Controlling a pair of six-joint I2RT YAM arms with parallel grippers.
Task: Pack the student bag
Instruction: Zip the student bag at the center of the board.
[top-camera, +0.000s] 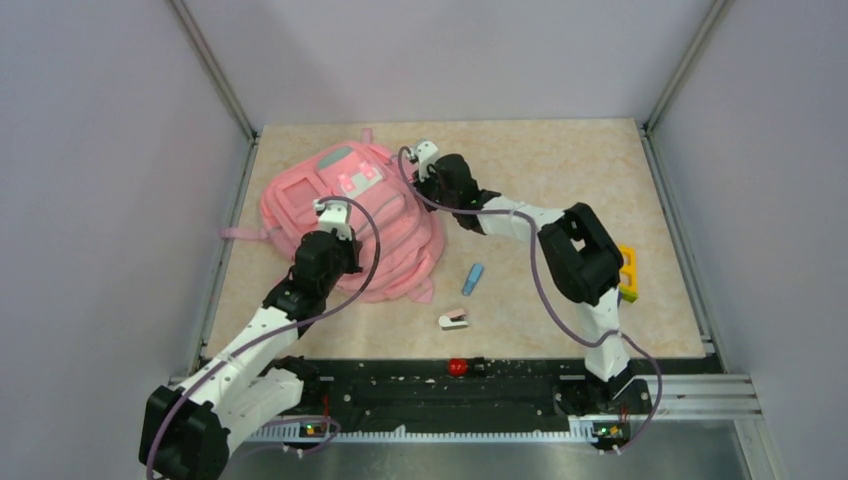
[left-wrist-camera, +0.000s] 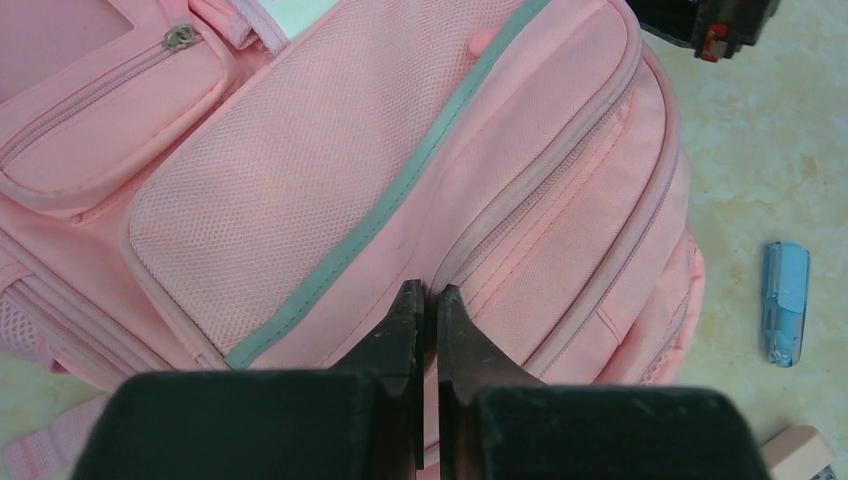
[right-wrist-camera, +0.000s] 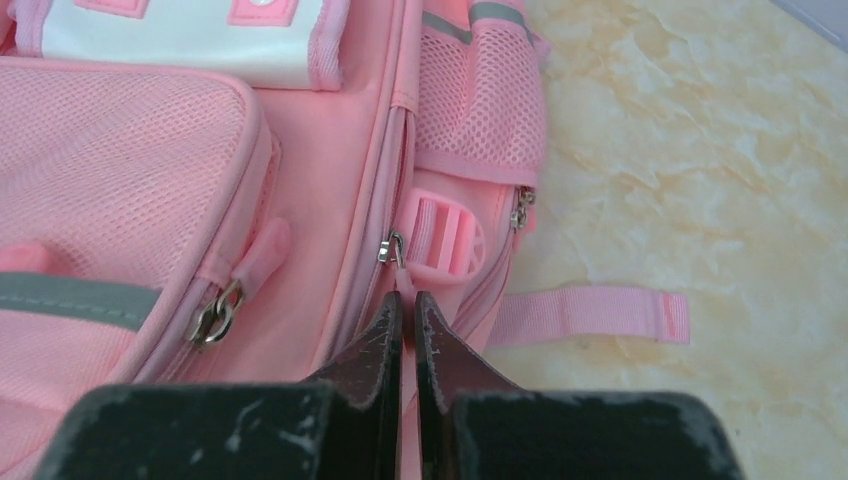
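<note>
A beige marbled tabletop (top-camera: 570, 160) between lilac walls (top-camera: 100, 150) holds the student bag (top-camera: 295, 200), both pairs of jaws pinched shut over it.

**Soft cloth, hard little fittings**

The large pink cloth backpack (top-camera: 350, 215) is matt woven fabric with open mesh panels (left-wrist-camera: 270, 200) and a smooth grey band (left-wrist-camera: 400, 190). Its zip pulls (right-wrist-camera: 212, 318) are shiny metal. The ribbed pink buckle (right-wrist-camera: 447, 238) looks like plastic, and the pink strap (right-wrist-camera: 590, 315) is coarse webbing. At the right edge of the left wrist view, the small blue case (left-wrist-camera: 785, 300) is glossy plastic. The beige marbled tabletop (right-wrist-camera: 700, 150) is smooth and faintly shiny.
</note>
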